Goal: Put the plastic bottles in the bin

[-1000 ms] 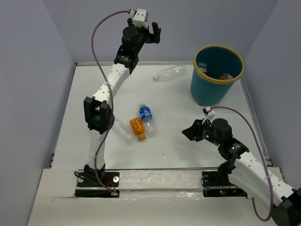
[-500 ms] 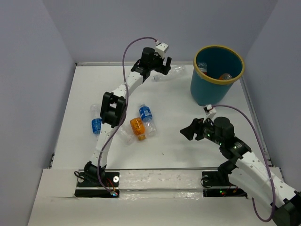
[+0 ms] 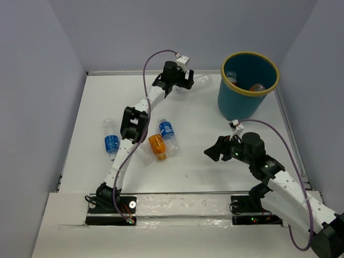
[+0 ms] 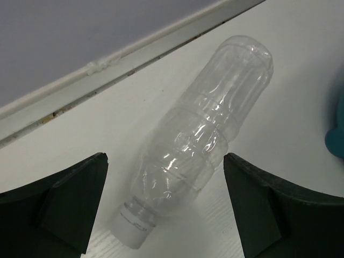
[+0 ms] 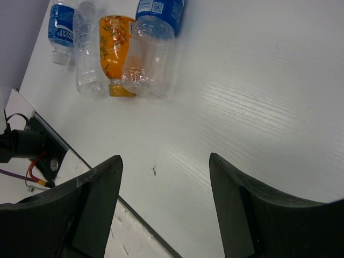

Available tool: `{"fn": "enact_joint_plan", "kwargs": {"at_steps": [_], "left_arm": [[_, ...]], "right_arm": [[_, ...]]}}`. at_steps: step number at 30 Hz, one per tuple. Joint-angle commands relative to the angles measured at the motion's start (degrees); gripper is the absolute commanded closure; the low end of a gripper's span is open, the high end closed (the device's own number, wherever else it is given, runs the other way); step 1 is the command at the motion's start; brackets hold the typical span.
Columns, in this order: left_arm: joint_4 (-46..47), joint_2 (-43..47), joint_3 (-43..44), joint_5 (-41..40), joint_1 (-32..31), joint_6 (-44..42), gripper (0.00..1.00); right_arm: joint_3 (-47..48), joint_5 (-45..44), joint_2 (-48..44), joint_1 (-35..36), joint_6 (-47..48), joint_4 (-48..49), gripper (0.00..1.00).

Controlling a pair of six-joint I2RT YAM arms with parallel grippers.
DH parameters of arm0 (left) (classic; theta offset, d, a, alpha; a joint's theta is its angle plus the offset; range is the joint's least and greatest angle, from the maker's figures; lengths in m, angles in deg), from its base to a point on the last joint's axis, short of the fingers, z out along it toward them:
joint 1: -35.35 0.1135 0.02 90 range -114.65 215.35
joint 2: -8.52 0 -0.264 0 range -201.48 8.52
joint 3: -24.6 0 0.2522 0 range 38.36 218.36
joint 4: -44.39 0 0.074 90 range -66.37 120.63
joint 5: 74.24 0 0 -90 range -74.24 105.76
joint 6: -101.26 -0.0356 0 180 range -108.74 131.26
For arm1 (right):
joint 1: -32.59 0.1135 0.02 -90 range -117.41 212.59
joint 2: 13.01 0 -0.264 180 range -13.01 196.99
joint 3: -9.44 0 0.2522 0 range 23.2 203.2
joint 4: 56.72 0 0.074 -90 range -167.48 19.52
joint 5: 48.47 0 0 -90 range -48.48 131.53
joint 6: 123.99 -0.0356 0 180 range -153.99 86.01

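A clear bottle (image 4: 204, 134) lies on its side by the back wall, its white neck pointing towards the camera. My left gripper (image 4: 164, 161) is open, with a jaw on each side of the bottle's lower body, not touching it. From above, this gripper (image 3: 181, 81) covers part of that bottle (image 3: 203, 79), left of the teal bin (image 3: 236, 102). The bin holds clear bottles. My right gripper (image 3: 212, 152) is open and empty over bare table. Mid-table lie an orange bottle (image 3: 156, 146), a blue-labelled bottle (image 3: 167, 131), a clear one (image 3: 142, 154) and another blue-labelled one (image 3: 111, 141).
The right wrist view shows the group of bottles: blue-labelled (image 5: 59, 21), clear (image 5: 88, 59), orange (image 5: 115, 54) and blue-labelled (image 5: 153, 37), ahead of my right gripper (image 5: 164, 177). The table's near edge and the left arm's base (image 5: 32, 148) lie close below it. The back wall rail (image 4: 107, 64) runs behind the clear bottle.
My left arm has swung down from high above the back wall and now straddles the clear bottle. The blue-labelled bottle at left has come into view. My right gripper has opened wider.
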Motion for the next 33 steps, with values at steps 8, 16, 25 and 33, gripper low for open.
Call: {"fn": "enact_joint_plan", "kwargs": {"at_steps": [8, 16, 25, 33], "left_arm": [[-2.1, -1.57, 3.66, 4.69, -0.32, 5.65, 0.01], [-10.55, -2.72, 2.87, 6.01, 0.29, 9.17, 0.01], [-13.98, -1.31, -1.52, 0.91, 0.21, 10.67, 0.06], [-6.61, 5.71, -13.99, -0.06, 0.21, 10.49, 0.75]], "right_arm": [[2.73, 2.67, 2.28, 0.63, 1.34, 4.73, 0.29], [4.49, 2.68, -1.32, 0.63, 0.72, 3.15, 0.29], [6.95, 2.24, -6.68, 0.63, 0.2, -0.63, 0.3], [6.6, 0.83, -8.26, 0.63, -0.42, -2.04, 0.32]]}}
